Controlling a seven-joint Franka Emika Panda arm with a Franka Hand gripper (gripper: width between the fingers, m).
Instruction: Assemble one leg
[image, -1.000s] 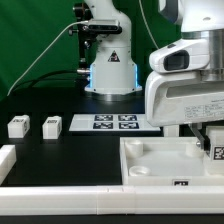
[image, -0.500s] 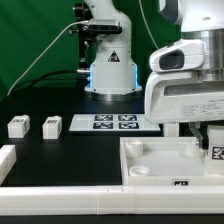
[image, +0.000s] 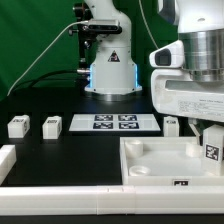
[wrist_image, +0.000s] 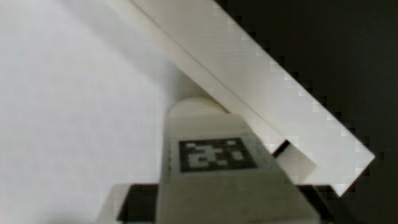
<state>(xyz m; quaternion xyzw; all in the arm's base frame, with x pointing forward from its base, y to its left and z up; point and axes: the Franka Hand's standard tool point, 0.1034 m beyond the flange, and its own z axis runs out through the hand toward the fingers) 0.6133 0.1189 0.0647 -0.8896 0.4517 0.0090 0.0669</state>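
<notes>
My gripper (image: 212, 138) is at the exterior view's right, over the near right corner of the large white tray-like part (image: 160, 165). It is shut on a leg (image: 212, 152), a small white block with a tag on its face. In the wrist view the leg (wrist_image: 217, 150) stands between the dark fingers (wrist_image: 135, 200), its end close to the tray's raised wall (wrist_image: 267, 90). I cannot tell whether the leg touches the tray. Two more legs (image: 17, 126) (image: 50, 125) stand at the left. Another leg (image: 172, 124) shows behind the tray.
The marker board (image: 112, 122) lies in the middle of the black table. The robot base (image: 108, 70) stands behind it. A white bar (image: 60, 185) runs along the front edge, and a white block (image: 5, 160) lies at the far left.
The arm's hand has turned in place with the leg in it. The leg behind the tray has come into view.
</notes>
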